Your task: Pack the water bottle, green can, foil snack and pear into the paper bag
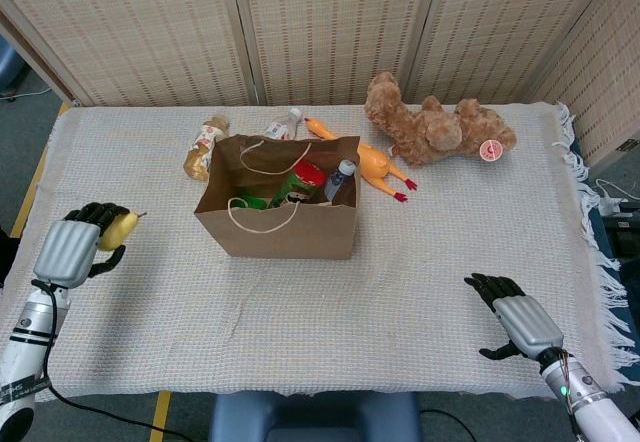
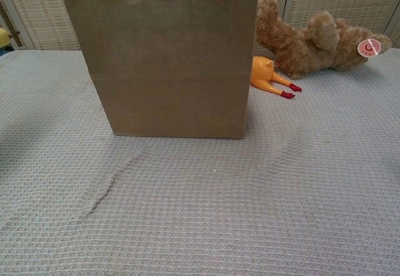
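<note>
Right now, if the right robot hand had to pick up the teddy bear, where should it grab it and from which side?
Probably the belly, from above. In the head view the teddy bear lies flat on the cloth beyond the paper bag, limbs splayed, so its thick soft middle is the fullest part to close on. The right robot hand hovers open near the table's front edge. The rubber chicken lies close on the bear's left, so come straight down.

Left arm: at the far left edge of the head view, forearm running up from the bottom corner to the wrist. Left hand (image 1: 76, 248): raised beside the table's left side, grey back toward the camera, dark fingers curled around a yellow pear (image 1: 121, 229) held at its upper right. Right arm: enters at the lower right corner. Right hand (image 1: 512, 316): low over the table near its front right, holding nothing, dark fingers spread and pointing up-left, thumb out to the side.
</note>
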Action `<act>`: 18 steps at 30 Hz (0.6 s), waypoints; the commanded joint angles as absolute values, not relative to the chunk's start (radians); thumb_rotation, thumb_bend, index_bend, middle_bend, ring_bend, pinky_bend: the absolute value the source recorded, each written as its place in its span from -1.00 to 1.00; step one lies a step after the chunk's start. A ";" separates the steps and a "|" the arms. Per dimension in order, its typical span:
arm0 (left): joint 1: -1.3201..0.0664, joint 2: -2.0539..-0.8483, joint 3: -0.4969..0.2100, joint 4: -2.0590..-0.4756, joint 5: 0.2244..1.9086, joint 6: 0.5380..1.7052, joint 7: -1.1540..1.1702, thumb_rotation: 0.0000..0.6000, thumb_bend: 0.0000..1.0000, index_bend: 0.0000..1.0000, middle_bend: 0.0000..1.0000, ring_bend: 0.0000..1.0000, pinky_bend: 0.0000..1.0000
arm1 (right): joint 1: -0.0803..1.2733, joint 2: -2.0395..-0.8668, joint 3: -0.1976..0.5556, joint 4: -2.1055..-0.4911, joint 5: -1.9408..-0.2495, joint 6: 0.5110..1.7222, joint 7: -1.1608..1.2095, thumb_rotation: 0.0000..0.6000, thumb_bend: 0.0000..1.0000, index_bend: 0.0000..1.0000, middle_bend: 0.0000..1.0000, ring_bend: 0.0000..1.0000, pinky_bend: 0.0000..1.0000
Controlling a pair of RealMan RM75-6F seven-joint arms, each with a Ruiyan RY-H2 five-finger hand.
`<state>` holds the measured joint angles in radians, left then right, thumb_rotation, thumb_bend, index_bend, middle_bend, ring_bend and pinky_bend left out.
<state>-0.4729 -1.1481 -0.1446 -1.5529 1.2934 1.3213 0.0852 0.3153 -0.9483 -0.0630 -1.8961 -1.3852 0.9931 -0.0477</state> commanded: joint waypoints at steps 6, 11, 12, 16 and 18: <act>-0.538 -1.179 -0.391 -1.738 1.094 1.388 0.101 1.00 0.13 0.32 0.39 0.22 0.44 | 0.317 -0.955 -0.063 -1.903 -1.381 0.996 -0.075 1.00 -0.96 -1.00 -1.00 -1.00 -1.00; -0.617 -1.235 -0.504 -1.824 0.982 1.369 0.094 1.00 0.13 0.33 0.39 0.22 0.44 | 0.322 -0.957 -0.060 -1.899 -1.369 0.986 -0.075 1.00 -0.96 -1.00 -1.00 -1.00 -1.00; -0.637 -1.248 -0.528 -1.850 0.938 1.353 0.095 1.00 0.13 0.33 0.39 0.22 0.43 | 0.324 -0.956 -0.059 -1.899 -1.365 0.983 -0.074 1.00 -0.96 -1.00 -1.00 -1.00 -1.00; -0.715 -1.299 -0.555 -1.869 0.862 1.318 0.157 1.00 0.13 0.33 0.39 0.22 0.43 | 0.327 -0.953 -0.059 -1.898 -1.360 0.976 -0.069 1.00 -0.96 -1.00 -1.00 -1.00 -1.00; -0.758 -1.339 -0.548 -1.854 0.859 1.306 0.189 1.00 0.13 0.33 0.39 0.22 0.43 | 0.328 -0.951 -0.059 -1.897 -1.361 0.974 -0.064 1.00 -0.96 -1.00 -1.00 -1.00 -1.00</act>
